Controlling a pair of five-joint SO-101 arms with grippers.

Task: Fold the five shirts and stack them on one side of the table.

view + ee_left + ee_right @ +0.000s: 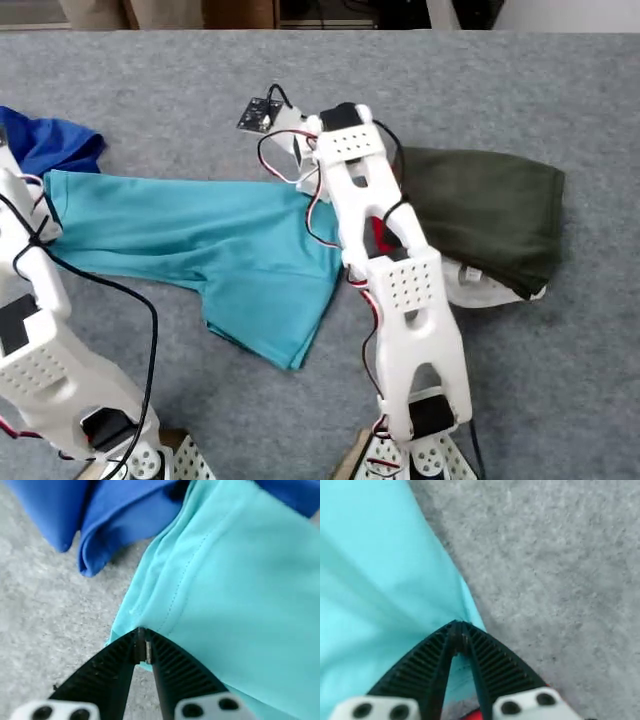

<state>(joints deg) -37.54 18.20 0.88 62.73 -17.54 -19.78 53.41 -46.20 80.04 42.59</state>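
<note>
1. Teal shirt lies spread flat on the grey table, running from the left arm across to the right arm at centre.
2. Left gripper: jaws pressed together, tips pinching the teal shirt at its stitched edge. The rest of the shirt fans away beyond the tips, with bare table to one side.
3. Right gripper: jaws closed to a point on the teal shirt's border, where cloth meets table. Teal cloth shows between the jaws behind the tips.
4. Blue shirt lies bunched at the table's far left, touching the teal shirt's end just beyond the left gripper.
5. Green shirt lies folded at the right of the table, on top of a white shirt.
6. Hidden or unclear:
   - In the high view, the right arm's white body covers the teal shirt's corner at the pinch.
   - The blue shirt is cut off by the frame's left edge.
   - The white shirt shows as a narrow strip under the green one.
   - How deep the cloth sits in either pinch cannot be made out.
</note>
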